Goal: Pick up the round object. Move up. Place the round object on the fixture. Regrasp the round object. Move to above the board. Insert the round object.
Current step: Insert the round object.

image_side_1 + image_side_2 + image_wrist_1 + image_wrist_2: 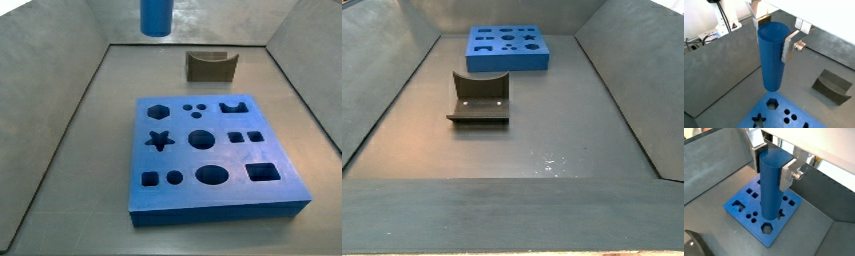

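My gripper (774, 40) is shut on the round object (771, 65), a plain blue peg held upright by its upper end between the silver fingers (791, 47). Both wrist views show this; the gripper (772, 170) and peg (771, 198) hang well above the floor. The board (744, 228), a blue slab with shaped holes, lies below the peg; it also shows in a wrist view (785, 103). In a side view only the peg's lower end (158, 15) shows, high beyond the board (214, 205). The olive-brown fixture (210, 66) stands empty behind the board.
Grey walls enclose the floor on all sides. In a side view the fixture (480, 98) stands in front of the board (509, 62); the gripper and peg are out of that view. The fixture also shows in both wrist views (832, 86) (694, 243).
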